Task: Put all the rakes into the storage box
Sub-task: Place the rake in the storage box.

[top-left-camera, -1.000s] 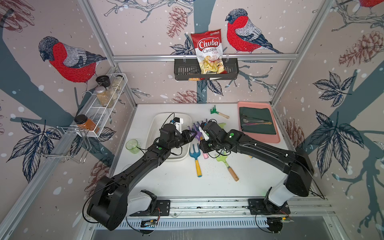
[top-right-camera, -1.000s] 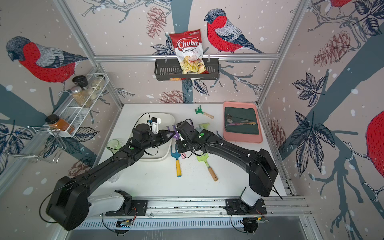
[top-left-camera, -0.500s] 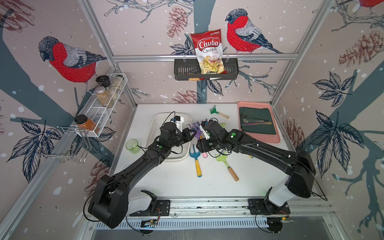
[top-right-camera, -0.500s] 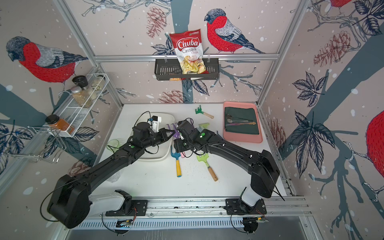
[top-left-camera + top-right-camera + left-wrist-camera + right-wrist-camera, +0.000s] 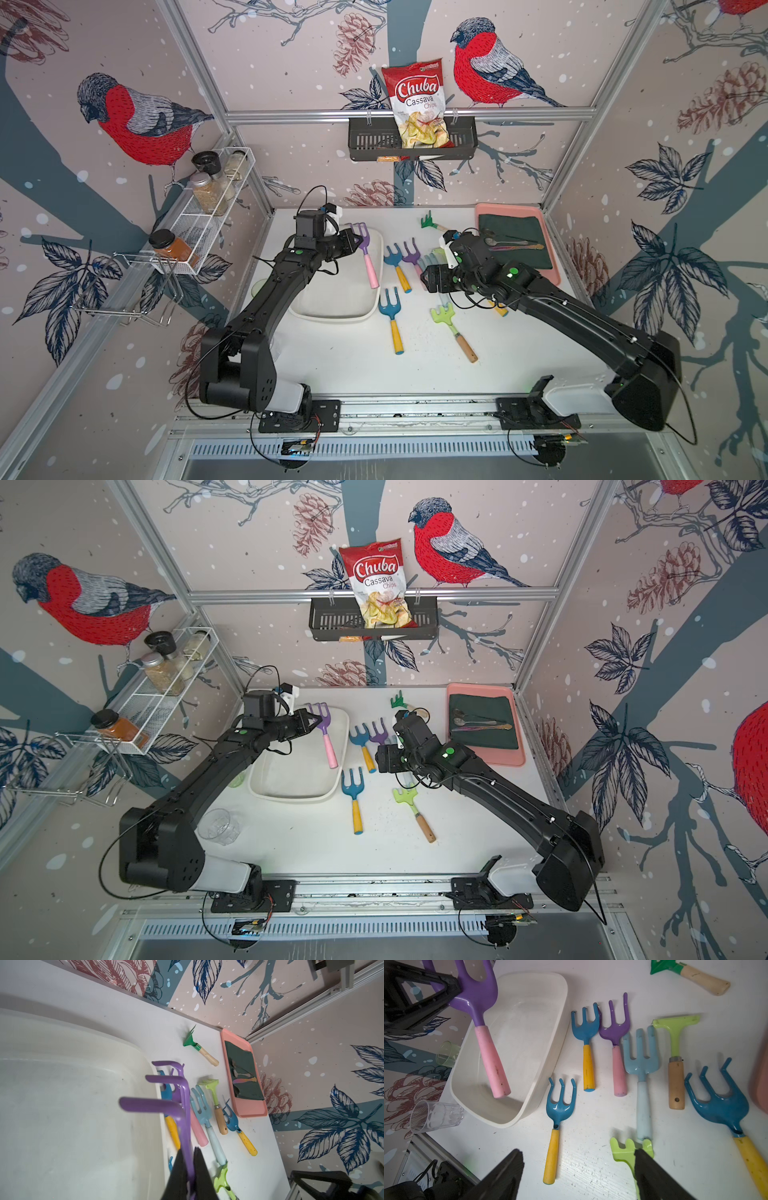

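Purple rake above the storage box
Left hand pinches the side of its glossy head, pink handle hanging over the box by the counter's left edge; likely light, stiff, slick. Right hand spread wide, empty.

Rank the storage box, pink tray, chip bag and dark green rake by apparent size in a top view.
1. Largest: storage box, partly hidden.
2. Then pink tray.
3. Then chip bag.
4. Smallest: dark green rake.
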You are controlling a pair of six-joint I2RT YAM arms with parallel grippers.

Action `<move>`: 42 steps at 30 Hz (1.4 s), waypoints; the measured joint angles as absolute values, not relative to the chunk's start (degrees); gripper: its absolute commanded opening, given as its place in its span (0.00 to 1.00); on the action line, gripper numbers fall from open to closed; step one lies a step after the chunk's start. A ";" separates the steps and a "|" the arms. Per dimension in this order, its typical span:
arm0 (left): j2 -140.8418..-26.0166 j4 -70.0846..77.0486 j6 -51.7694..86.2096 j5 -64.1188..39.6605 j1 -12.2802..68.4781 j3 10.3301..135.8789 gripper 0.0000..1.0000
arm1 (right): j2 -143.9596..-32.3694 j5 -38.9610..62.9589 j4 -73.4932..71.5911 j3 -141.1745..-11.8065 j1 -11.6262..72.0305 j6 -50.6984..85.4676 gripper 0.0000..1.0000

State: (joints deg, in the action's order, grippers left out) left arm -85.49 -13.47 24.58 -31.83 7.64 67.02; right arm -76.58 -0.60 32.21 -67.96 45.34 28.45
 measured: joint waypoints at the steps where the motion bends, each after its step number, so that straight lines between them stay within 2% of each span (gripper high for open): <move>1: -87.29 -14.68 23.00 -32.82 7.01 68.07 0.00 | -76.16 -0.60 32.18 -67.53 44.77 28.40 0.85; 12: -101.54 -21.10 11.46 -42.02 5.74 72.55 0.00 | -73.78 0.03 32.21 -63.57 41.80 27.18 0.85; 31: -113.71 -21.56 5.58 -48.29 3.53 75.77 0.02 | -74.48 0.54 32.05 -61.91 40.07 25.67 0.85; 36: -116.05 -21.65 5.13 -49.43 3.25 76.73 0.05 | -74.74 0.67 32.03 -61.91 39.99 25.63 0.85; 42: -117.49 -21.67 4.71 -49.71 3.11 76.97 0.16 | -74.83 0.67 32.01 -62.15 39.92 25.45 0.85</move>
